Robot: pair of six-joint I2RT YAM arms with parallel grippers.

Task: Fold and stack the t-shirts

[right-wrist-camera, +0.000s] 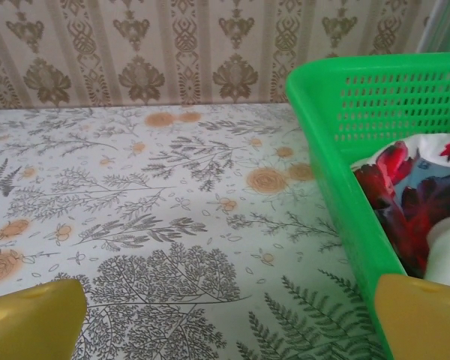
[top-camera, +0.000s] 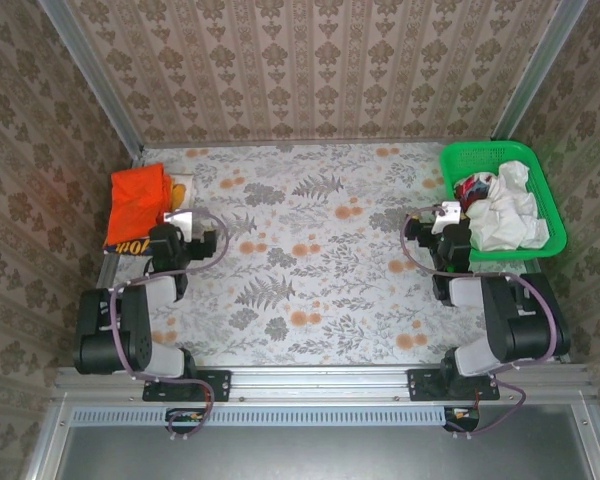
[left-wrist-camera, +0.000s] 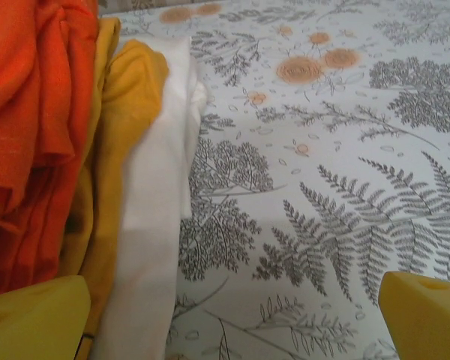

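Arms [top-camera: 115, 325] black, grey link shells, purple looped cables [top-camera: 224, 240]; fingers [left-wrist-camera: 30, 319] yellow wedges.

The one bit of writing I can spot is a short run of large yellow characters on a dark navy band [top-camera: 128, 245]. It lies at the near edge of the t-shirts [top-camera: 140, 195] piled at the far left of the worktop [top-camera: 310, 290]. The characters sit slanted and look upside down from where I stand. They are too small and blurred for me to tell letters from digits, or whether they spell a brand. I can read no other print.
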